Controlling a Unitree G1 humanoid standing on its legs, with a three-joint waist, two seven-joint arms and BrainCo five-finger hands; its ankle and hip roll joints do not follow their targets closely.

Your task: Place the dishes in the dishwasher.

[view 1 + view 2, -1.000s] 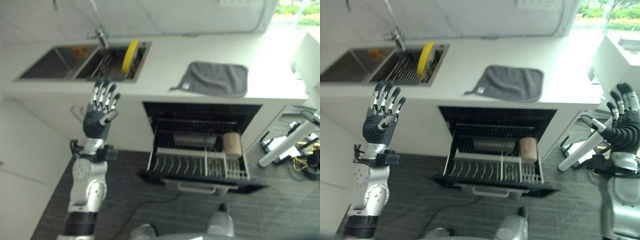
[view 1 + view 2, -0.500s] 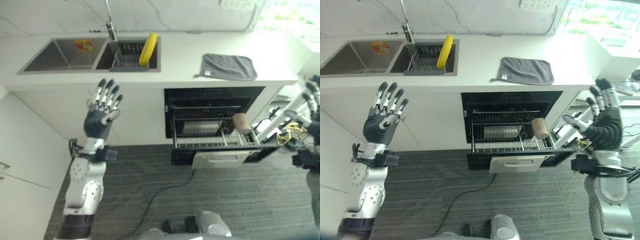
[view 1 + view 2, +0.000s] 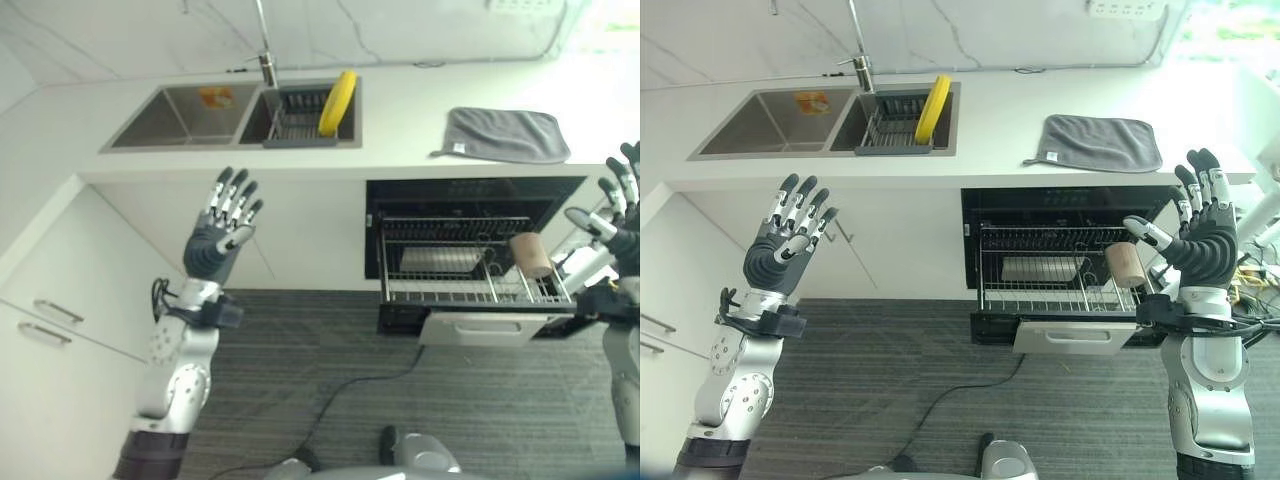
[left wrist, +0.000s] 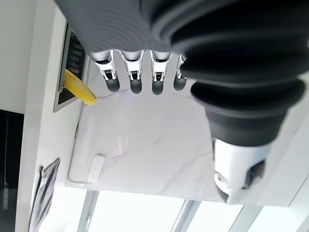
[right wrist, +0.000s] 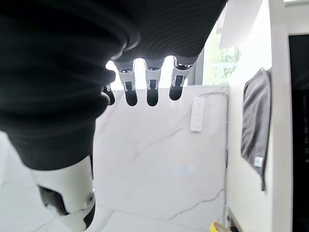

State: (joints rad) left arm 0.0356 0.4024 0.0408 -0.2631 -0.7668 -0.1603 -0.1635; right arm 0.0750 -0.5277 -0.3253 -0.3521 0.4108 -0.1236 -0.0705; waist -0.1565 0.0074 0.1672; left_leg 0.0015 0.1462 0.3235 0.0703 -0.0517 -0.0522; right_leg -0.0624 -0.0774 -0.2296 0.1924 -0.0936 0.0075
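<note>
The robot stands back from a white worktop, both arms raised and neither hand holding anything. The left hand hangs in front of the cabinet fronts below the sink, fingers spread and straight; the right hand is up beside the dishwasher, fingers likewise straight and apart. The dish to be moved, a yellow plate, stands on edge in a dark drying rack set into the sink's right basin, just beside the tap. The dishwasher is open below the worktop, its wire basket pulled forward, with a metal tray and a tan cup already inside. A grey cloth lies on the worktop above it. Both hands are well apart from the plate, so the task appears to be at its start, with the reach to the sink not yet made. The risks lie mostly in the pick: the plate is upright and thin, held between rack wires, and a hand coming in at an angle could knock it flat or jam it against the tap. A grip on the smooth rim alone could slip during the carry across to the basket. The basket's front edge juts out low, where a swinging arm or the plate itself could strike it.
</note>
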